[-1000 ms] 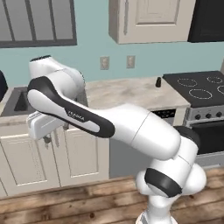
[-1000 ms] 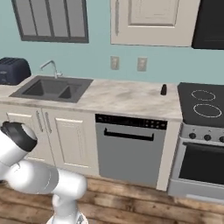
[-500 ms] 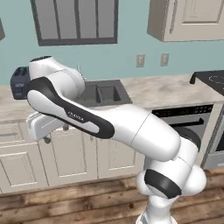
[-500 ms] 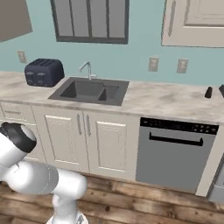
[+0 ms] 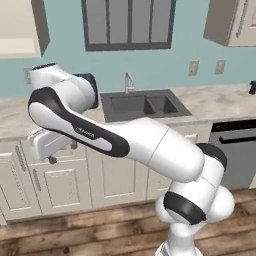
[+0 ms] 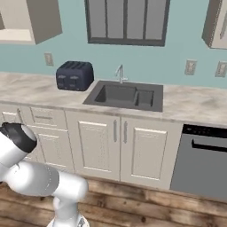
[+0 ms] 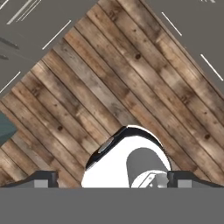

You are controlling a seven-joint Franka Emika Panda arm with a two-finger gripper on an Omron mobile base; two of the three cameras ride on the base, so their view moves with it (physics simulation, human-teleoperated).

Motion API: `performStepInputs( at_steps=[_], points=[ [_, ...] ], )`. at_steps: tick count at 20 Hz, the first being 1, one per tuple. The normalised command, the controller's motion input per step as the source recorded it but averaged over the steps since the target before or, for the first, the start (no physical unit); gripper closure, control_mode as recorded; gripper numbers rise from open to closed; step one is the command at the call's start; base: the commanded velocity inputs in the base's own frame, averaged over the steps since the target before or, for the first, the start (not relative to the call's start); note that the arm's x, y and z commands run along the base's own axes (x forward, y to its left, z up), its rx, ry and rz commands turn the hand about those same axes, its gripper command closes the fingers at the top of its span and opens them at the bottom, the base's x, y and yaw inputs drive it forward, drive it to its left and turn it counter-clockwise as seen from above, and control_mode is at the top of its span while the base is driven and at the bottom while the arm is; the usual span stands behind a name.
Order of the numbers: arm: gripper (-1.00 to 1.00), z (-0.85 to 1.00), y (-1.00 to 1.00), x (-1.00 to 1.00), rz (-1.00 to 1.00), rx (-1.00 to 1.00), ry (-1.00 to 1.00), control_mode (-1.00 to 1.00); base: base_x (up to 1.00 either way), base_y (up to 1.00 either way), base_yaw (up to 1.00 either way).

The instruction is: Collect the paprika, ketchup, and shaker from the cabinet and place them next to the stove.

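Two wide-spread, empty pincer (image 7: 112, 179) fingertips face plank floor (image 7: 109, 87); right base shows toaster (image 6: 74, 76).

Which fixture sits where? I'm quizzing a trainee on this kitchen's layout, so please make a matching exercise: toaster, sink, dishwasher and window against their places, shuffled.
Things:
1. toaster
2. sink
3. dishwasher
4. window

Places:
a. under the counter, right of the sink's cabinet doors
b. on the wall above the sink
c. on the counter, left of the sink
d. set into the counter, below the faucet

Pairs: 1-c, 2-d, 3-a, 4-b
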Motion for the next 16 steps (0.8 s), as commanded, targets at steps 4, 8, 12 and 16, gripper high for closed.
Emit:
performStepInputs(
  at_steps=[4,8,12,16],
  points=[
    [-1.00,0.00,0.00,0.00,0.00,0.00,0.00,1.00,0.60,0.51,-0.03],
    [-1.00,0.00,0.00,0.00,0.00,0.00,0.00,1.00,0.74,0.51,-0.09],
    [-1.00,0.00,0.00,0.00,0.00,0.00,0.00,1.00,0.69,0.56,-0.10],
    [-1.00,0.00,0.00,0.00,0.00,0.00,0.00,1.00,0.40,0.75,-0.08]
  ],
)
